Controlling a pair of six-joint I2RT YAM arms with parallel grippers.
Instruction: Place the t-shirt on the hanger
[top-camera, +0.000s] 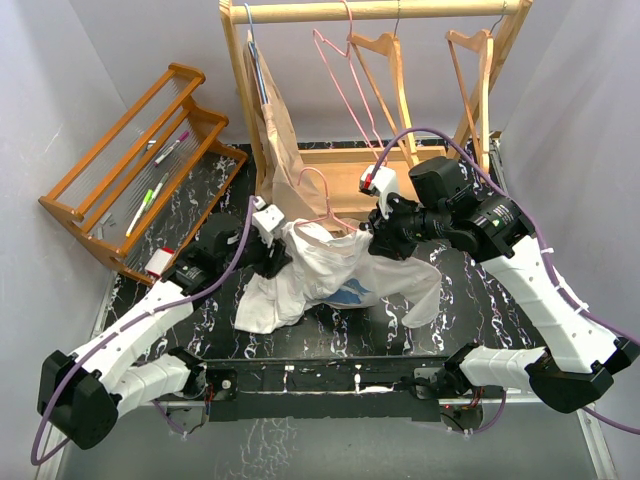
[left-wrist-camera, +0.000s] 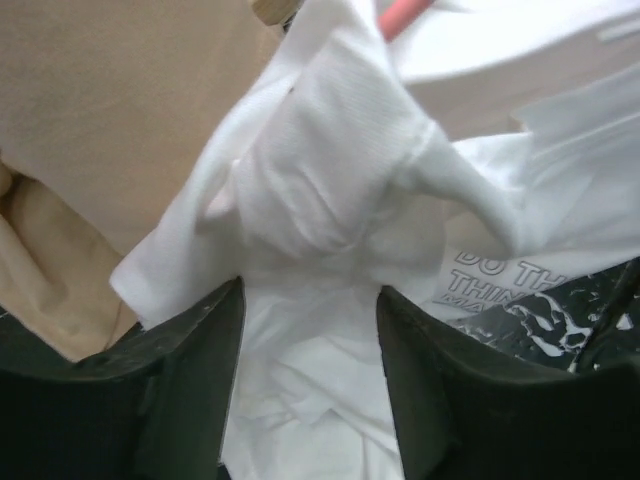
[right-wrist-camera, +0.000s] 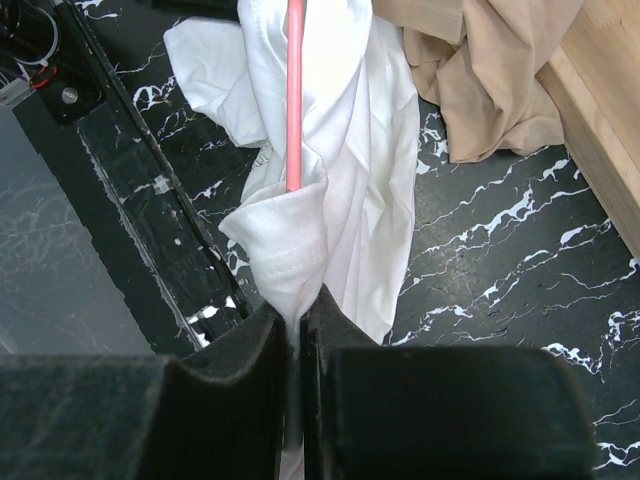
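The white t-shirt (top-camera: 330, 275) is held up, bunched, over the black marble table, with a bit of blue print showing at its front. The pink hanger (top-camera: 318, 190) stands with its hook above the shirt and its arms inside the fabric. In the right wrist view its pink rod (right-wrist-camera: 295, 100) runs into the shirt (right-wrist-camera: 350, 120). My right gripper (top-camera: 378, 240) is shut on a fold of the shirt (right-wrist-camera: 300, 310). My left gripper (top-camera: 278, 258) is at the shirt's left side. Its jaws stand wide apart (left-wrist-camera: 310, 290) with white cloth (left-wrist-camera: 330, 170) between them.
A wooden garment rack (top-camera: 380, 10) stands at the back with a beige garment (top-camera: 280, 140), a second pink hanger (top-camera: 345, 70) and two light-wood hangers (top-camera: 385, 50). A slatted wooden stand (top-camera: 150, 170) with pens is at the left. Beige cloth lies near the shirt (right-wrist-camera: 480, 70).
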